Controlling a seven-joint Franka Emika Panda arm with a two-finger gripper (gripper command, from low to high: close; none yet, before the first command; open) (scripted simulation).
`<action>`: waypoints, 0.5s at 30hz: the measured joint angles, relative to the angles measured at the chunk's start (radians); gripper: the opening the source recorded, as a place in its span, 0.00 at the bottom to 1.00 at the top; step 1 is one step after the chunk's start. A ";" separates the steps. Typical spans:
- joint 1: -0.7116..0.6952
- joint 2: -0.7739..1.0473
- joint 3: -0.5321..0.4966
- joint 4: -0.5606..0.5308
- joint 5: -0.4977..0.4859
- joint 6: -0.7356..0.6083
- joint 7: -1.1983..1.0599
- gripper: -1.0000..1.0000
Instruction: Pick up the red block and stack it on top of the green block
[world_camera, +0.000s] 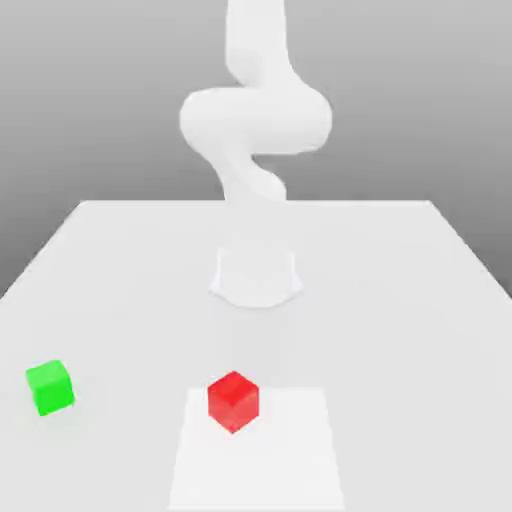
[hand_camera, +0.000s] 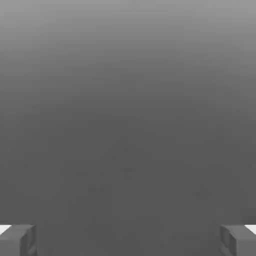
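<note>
Red block (world_camera: 233, 402): smooth cube, same as grn block (world_camera: 50, 387); tool (hand_camera: 128, 241) spread, empty.

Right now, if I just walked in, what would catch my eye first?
Probably the bright red cube, sitting partly on a white rectangular patch on the pale tabletop. Next, the bright green cube, off toward the exterior view's left. Behind them rises a bulky white robot arm.
</note>
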 joint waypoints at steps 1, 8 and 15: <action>0.014 0.034 -0.019 -0.028 0.000 0.024 -0.041 0.50; 0.094 0.269 -0.133 -0.213 -0.001 0.185 -0.324 0.50; 0.152 0.530 -0.221 -0.411 -0.017 0.362 -0.622 0.50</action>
